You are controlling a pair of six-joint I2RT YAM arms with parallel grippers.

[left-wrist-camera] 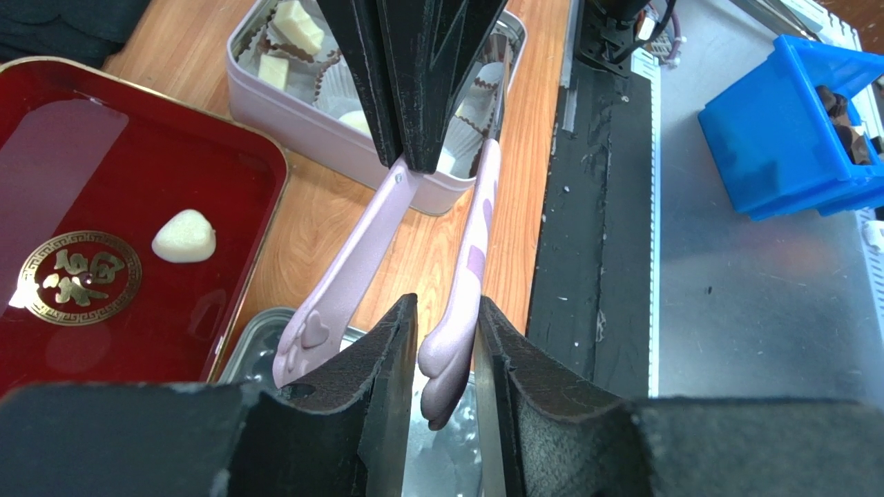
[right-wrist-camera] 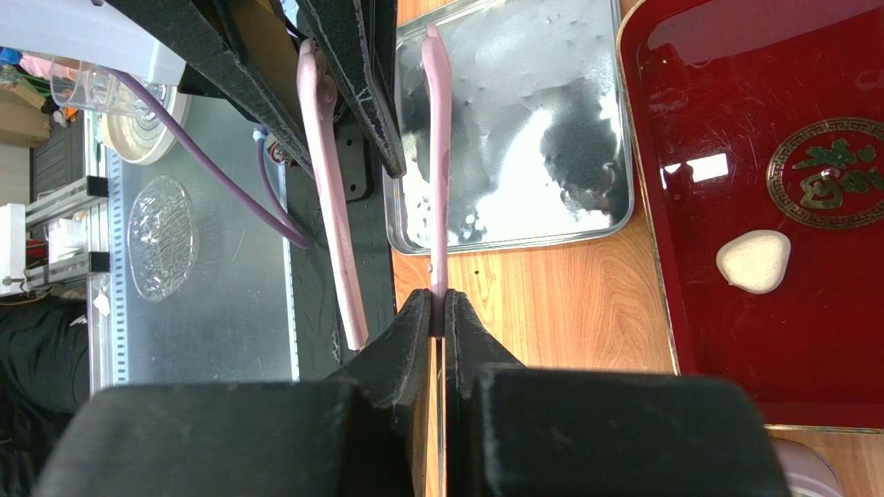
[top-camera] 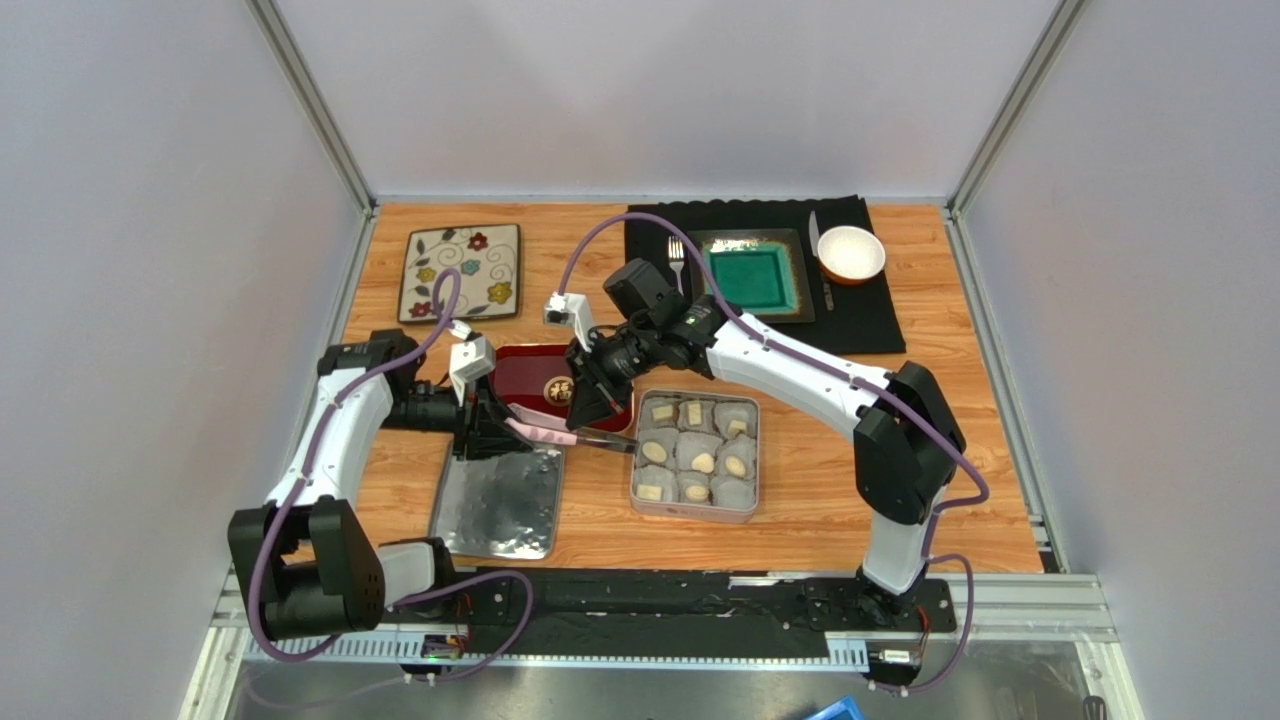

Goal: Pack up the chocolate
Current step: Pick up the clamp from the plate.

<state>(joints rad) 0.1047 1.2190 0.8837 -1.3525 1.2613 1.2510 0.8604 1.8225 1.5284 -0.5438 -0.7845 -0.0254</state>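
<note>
The tongs (left-wrist-camera: 358,249), pale lilac, hang level above the table between my two grippers, just in front of the red tray (top-camera: 526,368) and beside the tin (top-camera: 747,450). Their two arms stand apart, roughly side by side, and I see no chocolate between them, only a finger of the left gripper (left-wrist-camera: 446,311). Where the arms join is hidden, so I cannot tell how wide the tool really stands. The right gripper (right-wrist-camera: 438,300) is pinched tight on one arm, with the other arm running free past its left side. The left gripper's fingers (left-wrist-camera: 389,352) lie close on either side of that same arm at its broad rounded end. I cannot tell whether they are pressing on it. One cream lump of chocolate (left-wrist-camera: 185,236) lies alone on the red tray, near the gold emblem. The other pieces (top-camera: 657,447) sit in white paper cups inside the tin, which rests on the wooden table (top-camera: 842,495). A shiny metal lid (top-camera: 499,503) lies below the left gripper.
</note>
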